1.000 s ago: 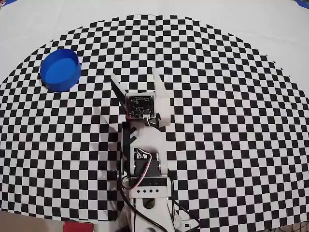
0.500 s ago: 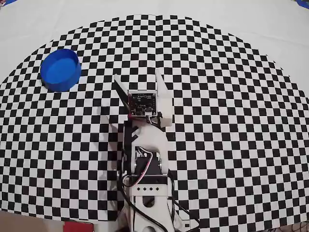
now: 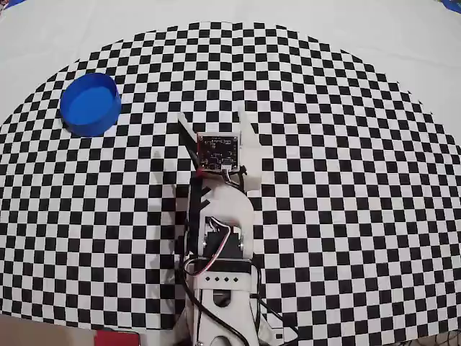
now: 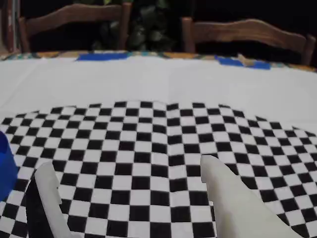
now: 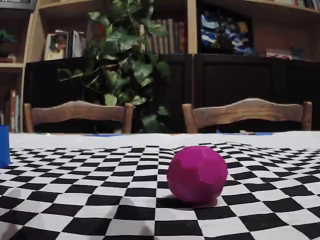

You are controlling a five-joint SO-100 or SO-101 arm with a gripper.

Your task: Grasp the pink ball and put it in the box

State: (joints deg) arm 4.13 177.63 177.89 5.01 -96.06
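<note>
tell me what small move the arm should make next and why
Probably tilt the wrist down to find the pink ball: the open gripper frames only bare checkered cloth in the wrist view, and the ball shows only in the fixed view.

Overhead view: the box [image 3: 90, 104] sits on the checkered mat [image 3: 346, 144] at upper left, well apart from the arm [image 3: 216, 238], which rises from the bottom centre edge. The hand [image 3: 214, 117] lies near the mat's middle, right of and below the box, fingers parted. The mat lies on the desk [image 3: 403, 29].

Fixed view: the ball [image 5: 197, 173] rests on the mat, right of centre; the box's edge shows at far left. Two chairs [image 5: 77, 115] and a plant [image 5: 127, 65] stand behind the desk.
</note>
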